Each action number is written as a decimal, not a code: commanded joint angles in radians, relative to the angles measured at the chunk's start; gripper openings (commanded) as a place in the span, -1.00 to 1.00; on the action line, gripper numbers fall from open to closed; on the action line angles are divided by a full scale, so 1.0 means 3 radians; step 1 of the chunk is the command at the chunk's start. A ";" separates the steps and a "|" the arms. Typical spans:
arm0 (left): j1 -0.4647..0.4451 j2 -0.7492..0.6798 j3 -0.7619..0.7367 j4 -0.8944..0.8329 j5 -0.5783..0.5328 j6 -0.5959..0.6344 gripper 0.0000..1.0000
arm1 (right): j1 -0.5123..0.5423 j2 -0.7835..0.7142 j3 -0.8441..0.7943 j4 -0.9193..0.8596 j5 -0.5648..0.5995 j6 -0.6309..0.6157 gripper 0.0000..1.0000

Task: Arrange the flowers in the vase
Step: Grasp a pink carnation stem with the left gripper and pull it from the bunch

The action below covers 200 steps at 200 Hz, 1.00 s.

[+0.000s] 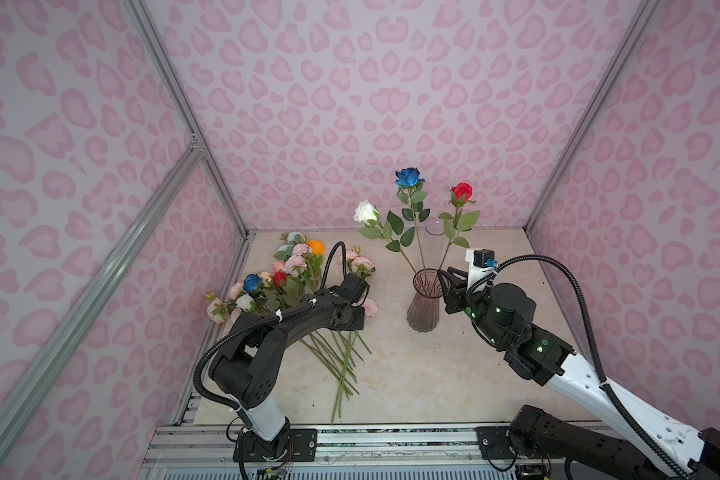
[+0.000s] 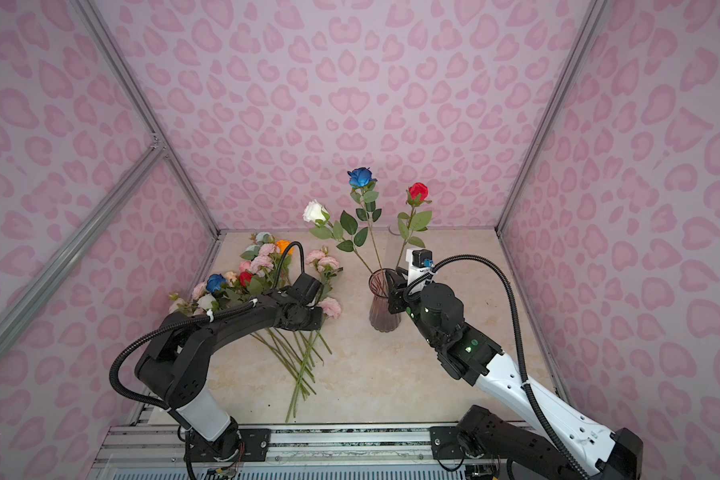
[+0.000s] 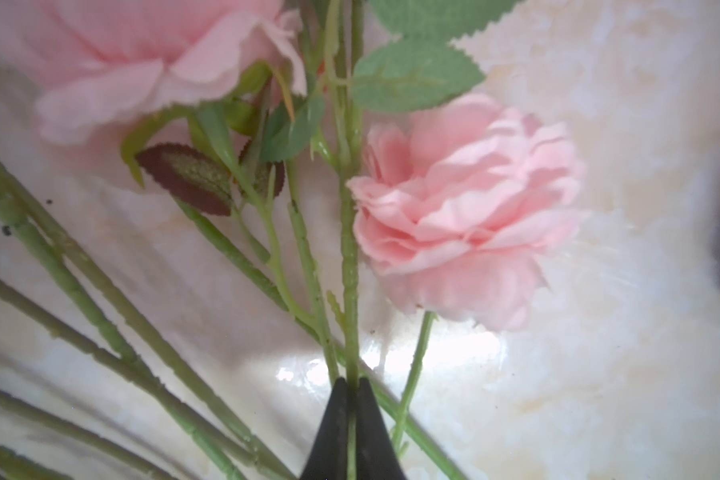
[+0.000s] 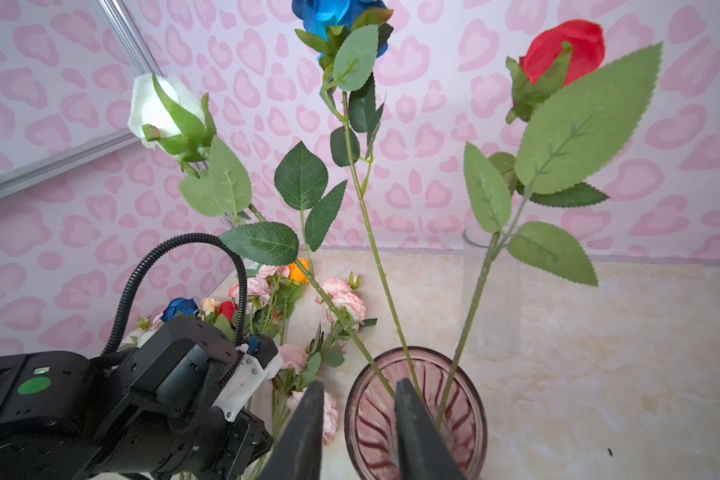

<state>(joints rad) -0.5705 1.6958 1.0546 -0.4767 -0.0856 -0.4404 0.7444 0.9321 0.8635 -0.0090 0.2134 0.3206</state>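
Flowers (image 1: 292,282) — 3 in the pink vase (image 1: 422,307): white rose (image 1: 366,212), blue rose (image 1: 408,178), red rose (image 1: 462,192); the rest lie heaped on the table (image 1: 433,374) at L, well apart from it. L gripper (image 3: 352,399) is pinched tight on one green stem (image 3: 348,257) in that heap; R gripper (image 4: 358,395) sits narrow, part-open, just by the vase rim — can't tell if it bears on the glass. In my way: crossing stems tangled w/ the held one, a pink peony head (image 3: 466,212) just beside it, plus a clear glass cylinder (image 1: 435,237) behind the vase.
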 commanded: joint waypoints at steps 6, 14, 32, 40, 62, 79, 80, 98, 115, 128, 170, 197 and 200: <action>0.0002 -0.0051 0.0038 -0.0125 -0.0083 0.0036 -0.94 | 0.0004 -0.0008 -0.0021 0.0020 0.0030 0.0000 -0.38; 0.0000 -0.0076 0.0038 -0.0133 -0.0083 0.0031 -0.94 | 0.0004 -0.0017 -0.0018 0.0020 0.0025 -0.0008 -0.38; -0.0001 -0.0159 0.0085 -0.0189 -0.0164 0.0022 -0.94 | 0.0004 -0.0026 -0.0011 0.0004 0.0030 -0.0015 -0.38; 0.0002 -0.0190 0.0094 -0.0204 -0.0185 0.0028 -0.94 | 0.0004 -0.0031 -0.0017 0.0004 0.0030 -0.0015 -0.37; -0.0005 -0.0108 0.0144 -0.0244 0.0014 0.0059 -0.58 | 0.0004 -0.0038 -0.0025 0.0012 0.0036 -0.0021 -0.35; -0.0040 -0.0010 0.0121 -0.0228 0.0061 0.0021 -0.55 | 0.0004 -0.0039 -0.0025 0.0005 0.0034 -0.0026 -0.33; -0.0043 -0.0007 0.0118 -0.0230 0.0055 0.0021 -0.55 | 0.0004 -0.0039 -0.0025 0.0005 0.0035 -0.0026 -0.33; -0.0072 0.0088 0.0113 -0.0227 -0.0029 0.0026 -0.55 | 0.0004 -0.0054 -0.0029 -0.0005 0.0040 -0.0031 -0.32; -0.0077 0.0169 0.0136 -0.0211 -0.0080 0.0041 -0.59 | 0.0004 -0.0060 -0.0032 0.0000 0.0050 -0.0035 -0.32; -0.0077 0.0238 0.0172 -0.0227 -0.0140 0.0043 -0.67 | 0.0004 -0.0055 -0.0032 -0.0011 0.0045 -0.0036 -0.32; -0.0075 0.0319 0.0217 -0.0292 -0.0251 0.0016 -0.81 | 0.0004 -0.0090 -0.0073 -0.0016 0.0089 -0.0036 -0.31; -0.0075 0.0286 0.0231 -0.0329 -0.0260 0.0041 -0.93 | 0.0005 -0.0100 -0.0080 -0.0011 0.0102 -0.0031 -0.31; -0.0077 0.0277 0.0241 -0.0343 -0.0269 0.0041 -0.94 | 0.0004 -0.0101 -0.0081 -0.0007 0.0102 -0.0026 -0.31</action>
<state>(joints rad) -0.5938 1.7844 1.1114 -0.5419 -0.1413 -0.4347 0.7444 0.9043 0.8463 -0.0143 0.2321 0.3172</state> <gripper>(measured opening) 0.078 0.345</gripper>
